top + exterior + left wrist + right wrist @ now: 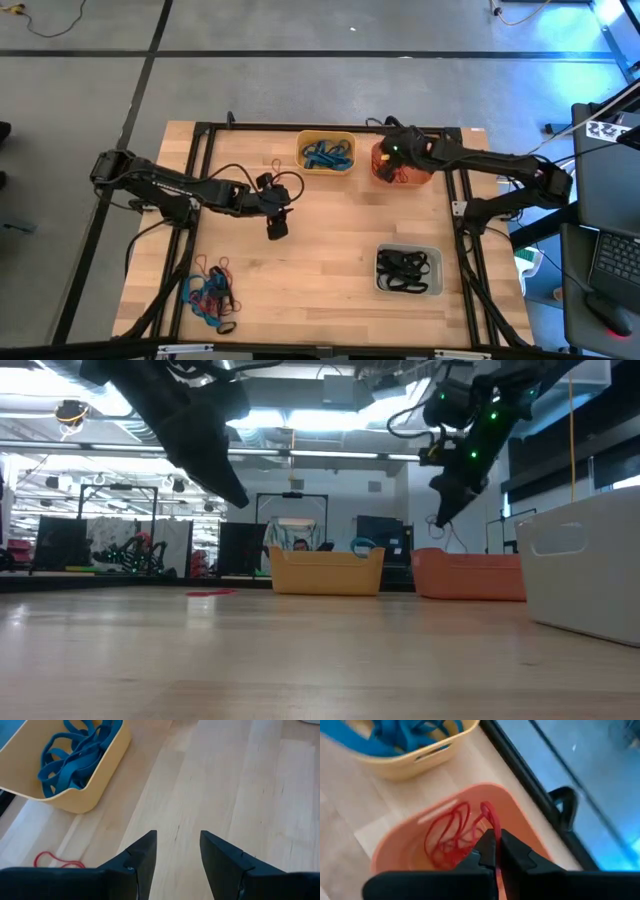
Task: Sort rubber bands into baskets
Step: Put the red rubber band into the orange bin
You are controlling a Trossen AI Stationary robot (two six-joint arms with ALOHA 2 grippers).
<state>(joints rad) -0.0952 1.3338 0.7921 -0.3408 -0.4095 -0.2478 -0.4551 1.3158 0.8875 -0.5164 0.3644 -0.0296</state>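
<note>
My right gripper (495,832) is shut on a red rubber band above the orange basket (395,845), which holds more red bands (447,840). My left gripper (177,837) hangs open and empty over bare table, near the middle (277,228). Beside it stands the yellow basket (326,152), filled with blue bands (70,755). The pale grey basket (408,270) at the near right holds black bands. One red band (55,861) lies loose on the table near the yellow basket. A mixed pile of bands (210,295) lies at the near left. My right gripper pinches a red rubber band between its two fingers at their free ends; a short loop of it (487,812) sticks out past the tips. The fingers slant down from above over the orange basket. The band is lifted clear of the table.
A dark frame rail (520,775) runs along the table's far edge just behind the orange basket. Bare wood lies between the three baskets and the pile (330,240).
</note>
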